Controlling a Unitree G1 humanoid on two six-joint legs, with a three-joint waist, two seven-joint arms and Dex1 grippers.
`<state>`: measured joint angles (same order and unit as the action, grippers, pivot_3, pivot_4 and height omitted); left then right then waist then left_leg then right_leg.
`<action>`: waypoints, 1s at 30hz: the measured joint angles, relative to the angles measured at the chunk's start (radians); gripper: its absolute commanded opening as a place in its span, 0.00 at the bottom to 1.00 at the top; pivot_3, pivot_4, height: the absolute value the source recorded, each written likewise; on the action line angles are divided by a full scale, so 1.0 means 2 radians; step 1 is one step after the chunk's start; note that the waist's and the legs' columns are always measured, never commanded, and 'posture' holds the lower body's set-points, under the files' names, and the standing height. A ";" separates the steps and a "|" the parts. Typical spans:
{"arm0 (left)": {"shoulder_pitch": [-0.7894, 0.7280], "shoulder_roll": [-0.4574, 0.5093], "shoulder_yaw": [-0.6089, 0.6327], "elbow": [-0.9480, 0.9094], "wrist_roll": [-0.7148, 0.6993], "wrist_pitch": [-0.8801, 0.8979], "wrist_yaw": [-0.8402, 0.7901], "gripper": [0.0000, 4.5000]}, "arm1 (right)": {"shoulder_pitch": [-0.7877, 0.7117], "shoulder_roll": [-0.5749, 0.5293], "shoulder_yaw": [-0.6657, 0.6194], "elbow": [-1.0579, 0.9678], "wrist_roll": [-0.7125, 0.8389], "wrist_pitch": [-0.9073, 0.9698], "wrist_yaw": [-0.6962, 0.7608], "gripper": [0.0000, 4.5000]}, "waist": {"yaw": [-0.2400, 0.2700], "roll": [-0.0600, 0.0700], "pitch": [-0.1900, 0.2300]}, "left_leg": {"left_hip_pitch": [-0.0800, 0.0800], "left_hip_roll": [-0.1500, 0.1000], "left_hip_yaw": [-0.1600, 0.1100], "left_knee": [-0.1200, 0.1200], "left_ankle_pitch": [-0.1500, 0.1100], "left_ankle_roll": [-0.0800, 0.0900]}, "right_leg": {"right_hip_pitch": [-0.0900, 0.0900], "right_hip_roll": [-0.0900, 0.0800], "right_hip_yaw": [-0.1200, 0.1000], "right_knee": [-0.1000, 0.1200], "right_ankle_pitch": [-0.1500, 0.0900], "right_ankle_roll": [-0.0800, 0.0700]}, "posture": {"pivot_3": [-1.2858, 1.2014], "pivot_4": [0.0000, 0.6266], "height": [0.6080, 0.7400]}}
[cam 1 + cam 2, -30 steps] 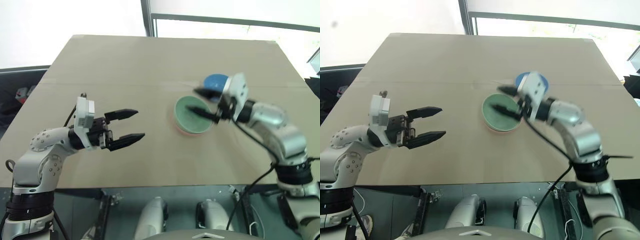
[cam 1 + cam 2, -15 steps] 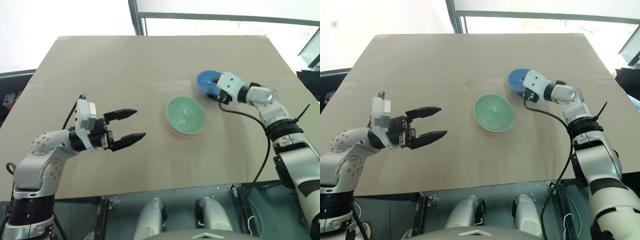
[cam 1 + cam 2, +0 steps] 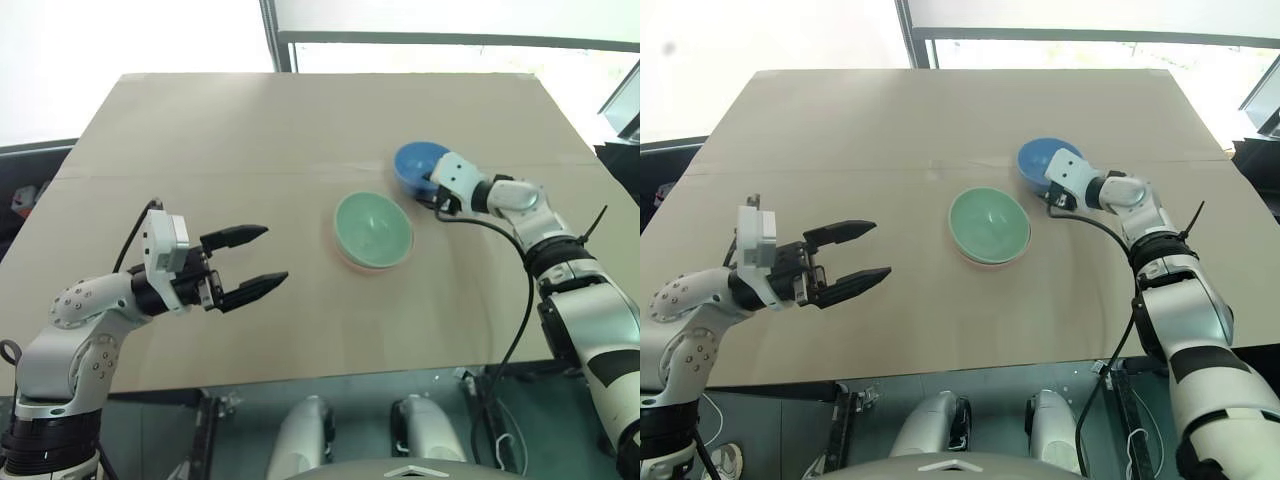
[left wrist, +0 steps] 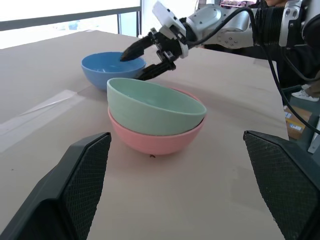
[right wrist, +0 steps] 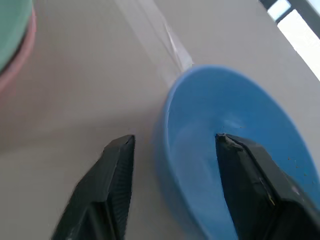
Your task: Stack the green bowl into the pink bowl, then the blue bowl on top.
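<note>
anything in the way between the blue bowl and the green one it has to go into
Nothing visible. Only bare tan table lies between the glossy sky-blue bowl and the mint-green bowl nested in the salmon-pink bowl. The right gripper straddles the blue bowl's rim.

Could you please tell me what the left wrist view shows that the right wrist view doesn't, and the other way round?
The left wrist view alone shows the green bowl nested in the pink bowl from the side, and the right gripper from outside. The right wrist view alone shows close up that gripper's fingers straddling the blue bowl's near wall, one inside, one outside. Both share the blue bowl on the table.
</note>
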<state>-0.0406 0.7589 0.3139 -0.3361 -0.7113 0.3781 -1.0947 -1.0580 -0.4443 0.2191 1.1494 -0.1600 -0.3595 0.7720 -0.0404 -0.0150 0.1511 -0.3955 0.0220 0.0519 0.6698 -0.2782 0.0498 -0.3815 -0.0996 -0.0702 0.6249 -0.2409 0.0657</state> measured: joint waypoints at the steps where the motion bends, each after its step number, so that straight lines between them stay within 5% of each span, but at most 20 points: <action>1: -0.001 0.001 0.000 0.000 0.000 0.000 0.000 1.00 | -0.003 0.000 0.000 0.007 -0.005 0.000 -0.005 0.23 | 0.000 0.000 0.000 | 0.000 0.000 0.000 0.000 0.000 0.000 | 0.000 0.000 0.000 0.000 0.000 0.000 | 0.52 0.24 1.00; 3: -0.005 0.001 0.000 0.000 0.000 0.001 0.000 1.00 | -0.013 0.000 0.000 0.014 -0.013 -0.001 -0.010 0.01 | 0.000 0.000 0.000 | 0.000 0.000 0.000 0.000 0.000 0.000 | 0.000 0.000 0.000 0.000 0.000 0.000 | 0.52 0.24 1.00; 12: -0.018 0.001 -0.003 0.000 0.000 0.003 0.004 1.00 | -0.018 -0.007 -0.010 0.000 -0.009 -0.019 0.012 0.01 | 0.000 0.001 0.000 | 0.000 0.000 0.000 0.000 0.000 0.000 | 0.000 0.000 0.000 0.000 0.000 0.000 | 0.52 0.24 1.00; 17: -0.026 -0.003 -0.010 0.000 0.000 0.003 0.005 1.00 | 0.059 -0.033 -0.046 -0.240 0.119 0.066 0.149 0.01 | 0.004 0.001 0.000 | -0.001 0.000 -0.002 -0.001 0.000 0.000 | 0.000 0.000 -0.002 -0.001 0.000 0.000 | 0.52 0.24 1.00; 20: -0.032 -0.008 -0.020 0.002 0.001 0.003 0.006 1.00 | 0.170 -0.066 -0.035 -0.509 0.215 0.214 0.206 0.01 | 0.014 0.001 0.001 | -0.002 0.000 -0.002 0.000 0.000 0.000 | 0.000 -0.001 -0.003 -0.001 0.000 0.000 | 0.52 0.24 1.00; 27: -0.044 -0.013 -0.031 0.010 0.006 0.002 0.006 1.00 | 0.236 -0.072 -0.001 -0.663 0.243 0.338 0.187 0.01 | 0.016 0.000 0.000 | 0.000 0.000 -0.002 0.001 0.000 0.000 | 0.001 -0.001 -0.002 0.000 0.000 0.000 | 0.52 0.24 1.00; 30: -0.056 -0.014 -0.041 0.018 0.010 0.001 0.004 1.00 | 0.239 -0.058 0.011 -0.653 0.231 0.352 0.171 0.23 | 0.016 0.000 0.000 | 0.000 0.000 -0.002 0.001 0.000 0.000 | 0.001 -0.001 -0.002 0.000 0.000 0.000 | 0.52 0.24 1.00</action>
<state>-0.1518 0.7311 0.2318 -0.3001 -0.6903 0.3792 -1.0858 -0.5801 -0.5603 0.2420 -0.1566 0.3027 0.3442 1.1148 -0.0093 -0.0151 0.1511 -0.3949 0.0213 0.0482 0.6725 -0.2782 0.0501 -0.3796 -0.1008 -0.0743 0.6253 -0.2408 0.0654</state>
